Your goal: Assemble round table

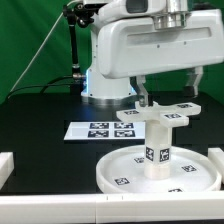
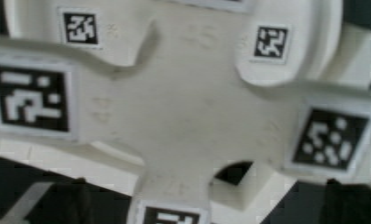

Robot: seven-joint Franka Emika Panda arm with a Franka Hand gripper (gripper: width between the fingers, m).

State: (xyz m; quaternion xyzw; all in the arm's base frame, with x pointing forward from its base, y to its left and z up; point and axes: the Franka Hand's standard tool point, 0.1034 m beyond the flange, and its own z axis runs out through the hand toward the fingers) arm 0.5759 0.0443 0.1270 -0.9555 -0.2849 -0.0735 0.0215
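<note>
The large rimmed round disc lies on the black table at the front. The short cylinder leg stands upright at its middle. The cross-shaped base sits flat on top of the leg. My gripper hangs right over the cross-shaped base, its two fingers wide apart, one at each side of it, so it looks open. In the wrist view the cross-shaped base fills the picture, with tags on its arms. The fingertips do not show clearly there.
The marker board lies flat behind the disc, at the exterior view's left. The arm's white pedestal stands behind it. White blocks stand at the front left edge and the right edge. A green curtain hangs behind.
</note>
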